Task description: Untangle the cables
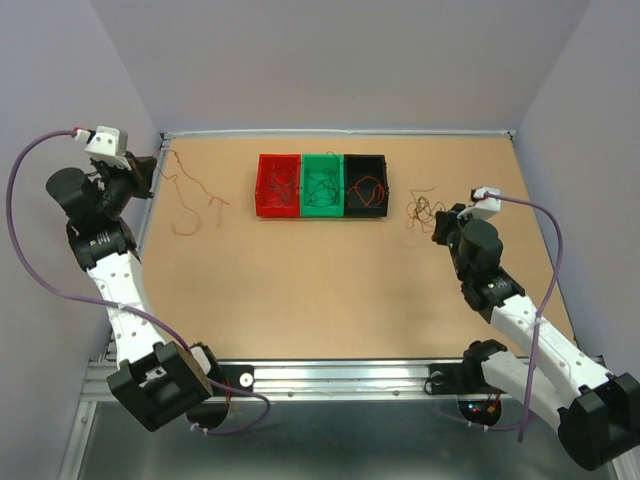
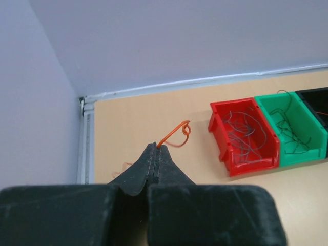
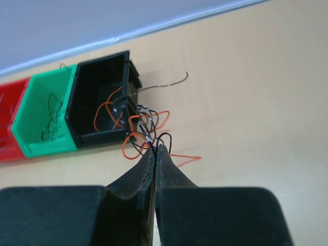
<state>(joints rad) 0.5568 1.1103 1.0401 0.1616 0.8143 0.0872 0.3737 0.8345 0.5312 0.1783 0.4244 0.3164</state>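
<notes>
Pale lilac walls close in a tan table on three sides, with a white strip running along its far edge. Three small bins stand touching in a row near the far middle: a red bin on the left, a green bin in the centre and a black bin on the right. Each has thin curly wires lying loose inside: greyish ones in the red, dark ones in the green, orange-red ones in the black.

The left pincer is over the far left corner of the table. Its fingers are pressed together, nipping the end of an orange cable that curls into a small loop just beyond the tips. In the top view this strand trails away over the table towards the red bin and stops short of it.

The right pincer is just to the right of the black bin. Its fingers are likewise pressed together, gripping strands at the near edge of a clump of cables. These are orange-red and dark loops knotted together in the air to the right of the bin. One dark strand arcs away to the right, and an orange one sticks out in the air beside the fingertips.
</notes>
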